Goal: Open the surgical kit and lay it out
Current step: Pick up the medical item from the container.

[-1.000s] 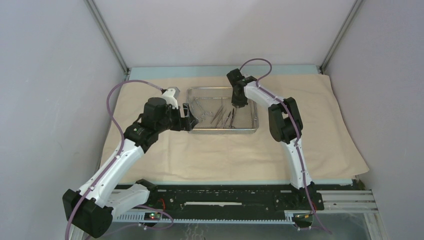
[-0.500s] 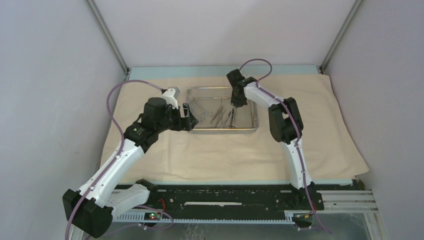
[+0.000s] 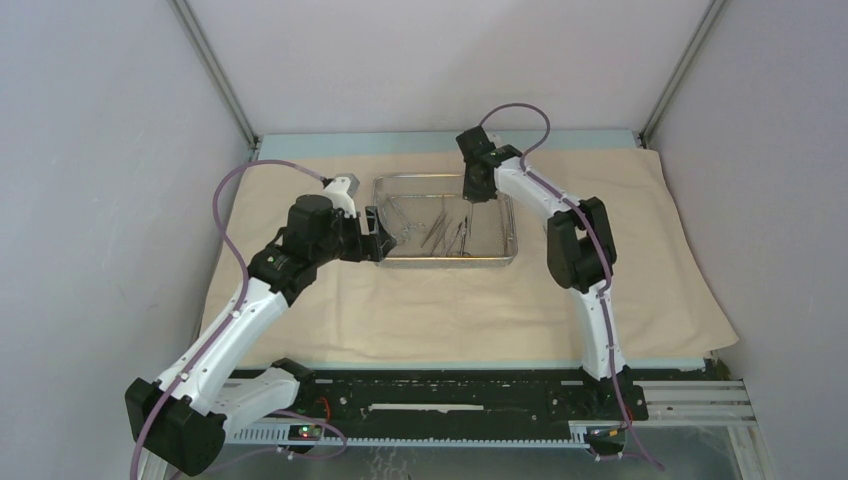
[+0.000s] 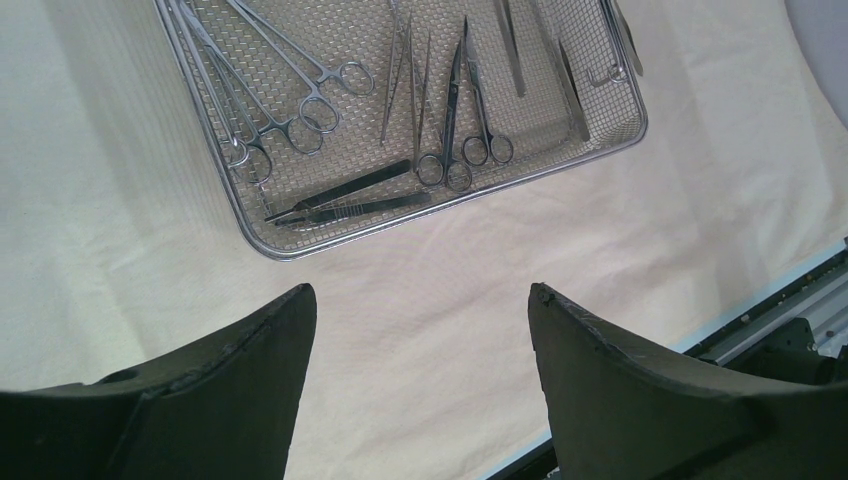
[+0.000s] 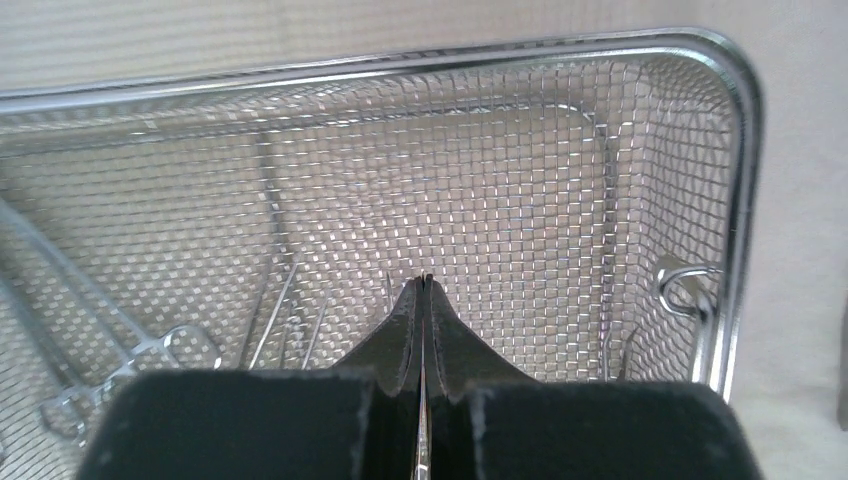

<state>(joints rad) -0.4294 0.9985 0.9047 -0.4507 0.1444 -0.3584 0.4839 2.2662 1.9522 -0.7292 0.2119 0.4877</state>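
Note:
The steel mesh tray (image 3: 445,262) sits on the spread beige cloth (image 3: 450,310). In the left wrist view the tray (image 4: 300,250) holds ring-handled clamps (image 4: 290,110), scissors (image 4: 455,120) and slim tweezers (image 4: 405,70). My left gripper (image 3: 378,240) is open and empty, just off the tray's near left corner; its fingers (image 4: 250,350) hang over bare cloth. My right gripper (image 3: 473,198) is over the tray's far right part. In the right wrist view it (image 5: 424,280) is shut on a thin steel strip, a slim tweezers seen edge-on, above the mesh (image 5: 520,200).
The cloth covers most of the table, and its right side hangs toward the front edge (image 3: 700,330). Enclosure walls stand close on the left, right and back. A wire handle (image 5: 685,285) sticks up at the tray's right end.
My right gripper has risen a little and shifted toward the tray's far side, still shut; its elbow swung right. The left arm has not moved.

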